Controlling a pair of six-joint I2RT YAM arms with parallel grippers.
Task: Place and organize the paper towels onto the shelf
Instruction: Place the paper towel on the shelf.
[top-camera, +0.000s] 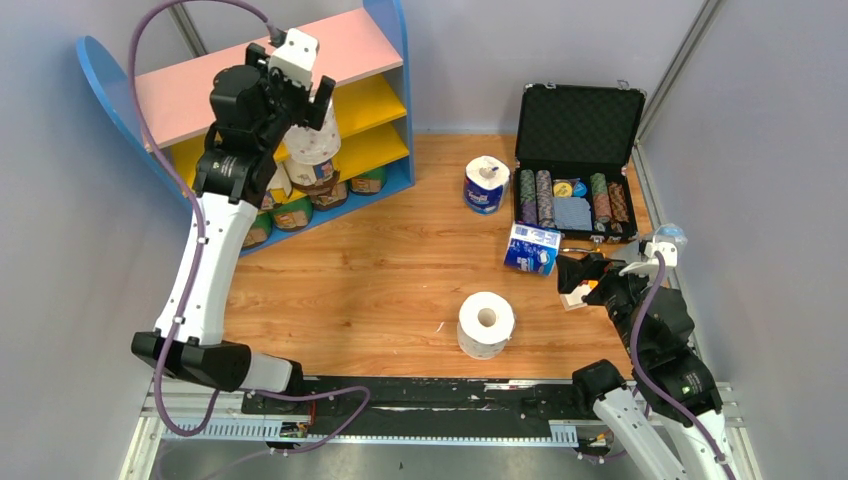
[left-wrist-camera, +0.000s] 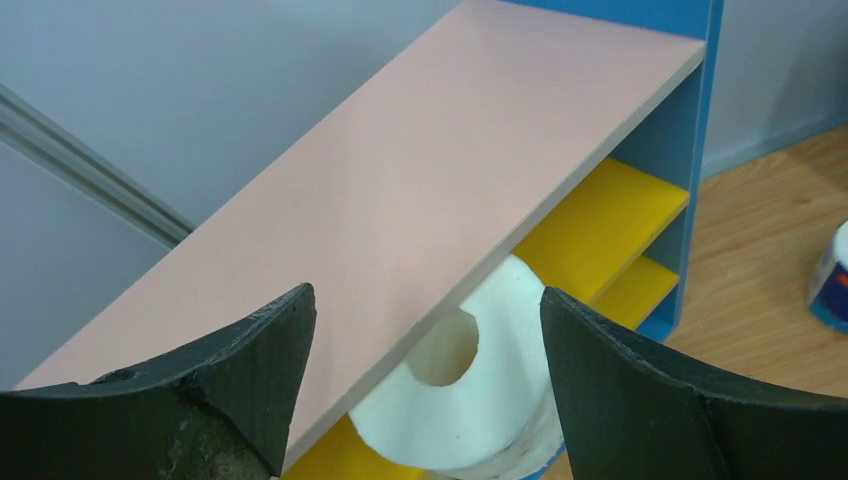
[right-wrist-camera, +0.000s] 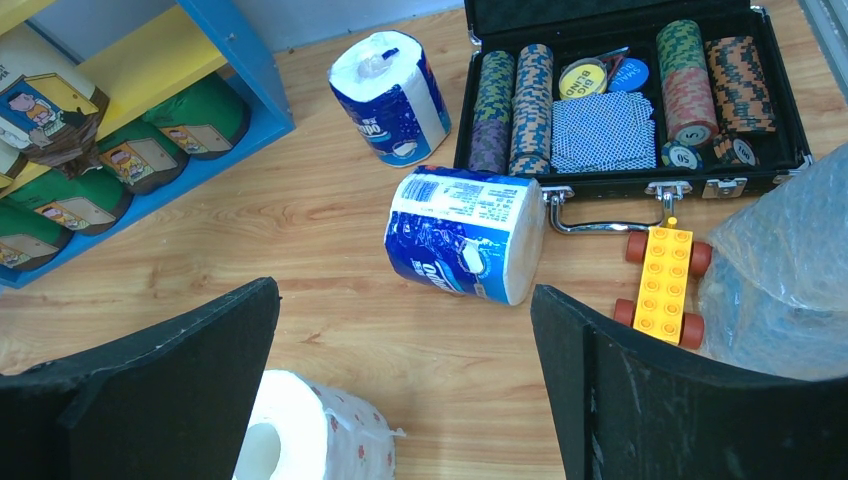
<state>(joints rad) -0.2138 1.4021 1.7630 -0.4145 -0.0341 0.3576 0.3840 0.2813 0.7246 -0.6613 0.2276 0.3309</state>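
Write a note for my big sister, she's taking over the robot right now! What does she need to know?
Left tool: open, up at the shelf, a bare white roll on the yellow board right under it, holding nothing.
Right tool: open, empty, low by the black case.
Done: several green-wrapped rolls sit on the shelf's bottom tier, with more rolls above them.
Left: three rolls on the table: an upright blue-white roll, a blue-white roll on its side, a white roll near the front edge.
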